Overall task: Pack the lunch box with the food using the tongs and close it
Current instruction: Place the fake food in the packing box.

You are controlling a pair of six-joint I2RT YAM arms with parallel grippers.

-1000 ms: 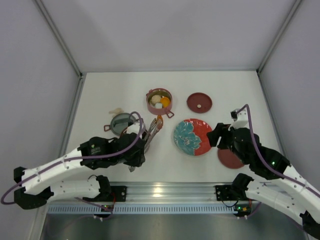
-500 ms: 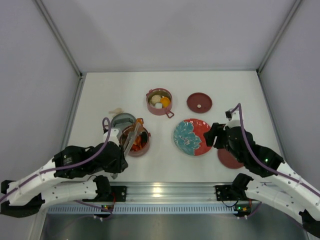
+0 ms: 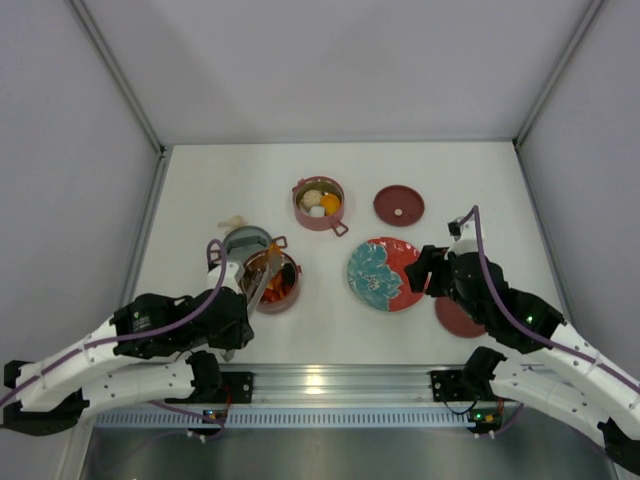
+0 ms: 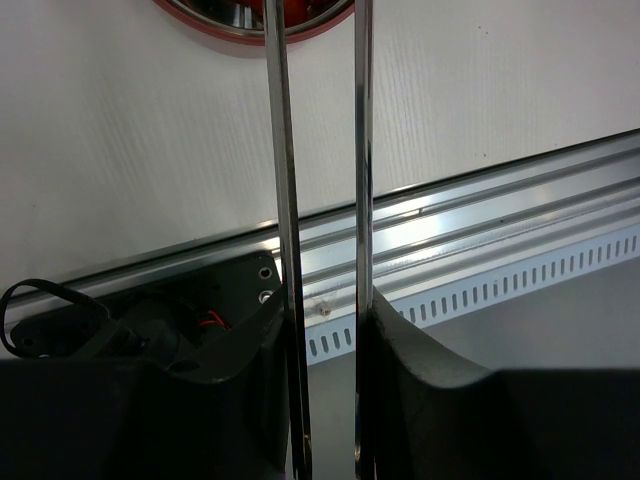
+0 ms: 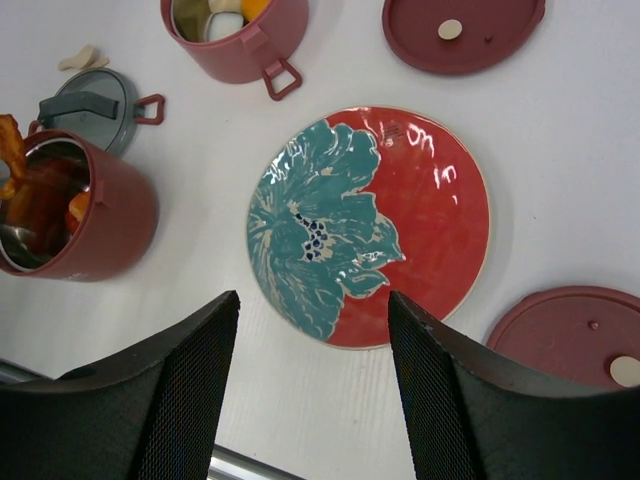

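Left gripper (image 4: 325, 310): I see its fingers partly closed, clamped on the two arms of the tongs (image 4: 363, 150), which stand a narrow gap apart.
Tongs: they reach from that grip out over the near pot (image 5: 125, 215). I cannot tell whether the tips pinch anything.
Grey dish (image 3: 243, 240): just behind the near pot, with a small pale scrap (image 3: 232, 222) beside its far edge.
Near pot: open on the table in front of the left arm, with red and orange food pieces (image 5: 40, 200) inside.
Far pot (image 5: 240, 40): open, further back and nearer the middle, holding a white lump (image 3: 317, 211) and an orange ball (image 3: 330, 203).
Plate (image 5: 370, 225): red with a teal flower, right of the near pot.
Right gripper (image 5: 312, 300): I read it as spread wide with nothing in it, hanging over the plate's right edge.
Far lid (image 3: 398, 205): flat on the table behind the plate.
Near lid (image 5: 575, 335): flat at the plate's right, partly under the right arm.
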